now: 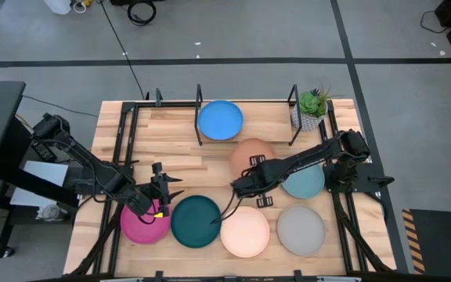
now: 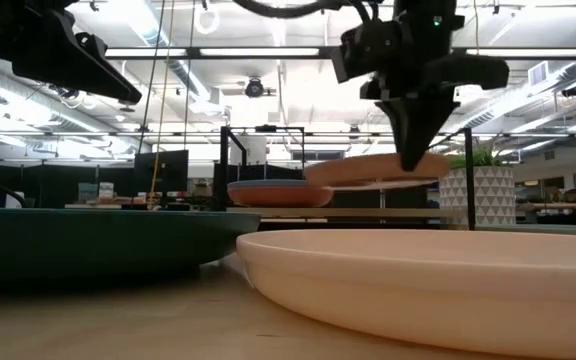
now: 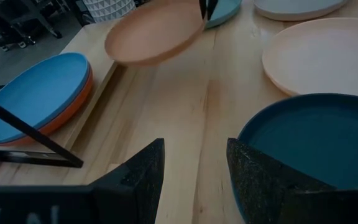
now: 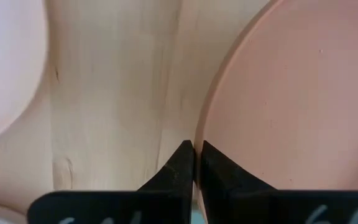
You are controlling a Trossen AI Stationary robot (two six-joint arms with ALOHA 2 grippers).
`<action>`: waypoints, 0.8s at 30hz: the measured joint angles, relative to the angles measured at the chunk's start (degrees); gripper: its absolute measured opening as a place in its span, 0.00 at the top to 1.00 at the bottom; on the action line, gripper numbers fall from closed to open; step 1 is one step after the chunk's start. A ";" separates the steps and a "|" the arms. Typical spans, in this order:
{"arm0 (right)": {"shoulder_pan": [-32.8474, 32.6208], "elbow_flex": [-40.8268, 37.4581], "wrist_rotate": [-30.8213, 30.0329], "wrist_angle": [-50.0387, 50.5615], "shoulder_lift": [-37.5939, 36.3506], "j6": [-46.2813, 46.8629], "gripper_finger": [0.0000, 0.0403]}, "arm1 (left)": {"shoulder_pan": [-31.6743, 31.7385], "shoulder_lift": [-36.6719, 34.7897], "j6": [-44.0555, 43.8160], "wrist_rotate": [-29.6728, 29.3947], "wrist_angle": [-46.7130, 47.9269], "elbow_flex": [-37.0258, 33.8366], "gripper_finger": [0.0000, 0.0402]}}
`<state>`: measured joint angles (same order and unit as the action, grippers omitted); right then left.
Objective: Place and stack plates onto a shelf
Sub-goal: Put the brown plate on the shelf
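On the shelf at the table's far side the blue plate lies on the orange plate. The tan plate is lifted in front of the shelf, and my right gripper is shut on it. The light blue plate lies under the right arm. Along the near edge rest the magenta, dark teal, cream and grey plates. My left gripper is open and hovers between the magenta and dark teal plates. My right gripper pinches the tan plate's rim on its near side between the two fingers, which come from above and point down. The plate is lifted clear of the table and sits nearly level, its far side stretching toward the shelf.
A small green plant in a white pot stands at the shelf's right post. The shelf's black rods rise around the blue plate. Bare wood lies between the shelf and the near row of plates.
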<state>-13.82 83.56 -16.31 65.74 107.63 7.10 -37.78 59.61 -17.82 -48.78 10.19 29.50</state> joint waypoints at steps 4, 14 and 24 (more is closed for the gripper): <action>1.73 -0.01 -0.08 4.38 0.00 2.80 0.95 | 0.00 0.00 -0.02 0.01 0.12 0.00 0.55; 7.34 -1.39 -3.13 6.68 -1.56 4.91 0.95 | -0.01 0.00 -2.12 0.64 2.11 0.00 0.55; 14.98 -10.41 -3.29 -3.20 -8.75 -0.55 0.95 | 0.07 0.00 -2.46 1.04 2.30 0.00 0.55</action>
<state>1.16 73.15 -19.59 62.54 98.88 6.55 -37.71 59.61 -20.28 -47.75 12.49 29.50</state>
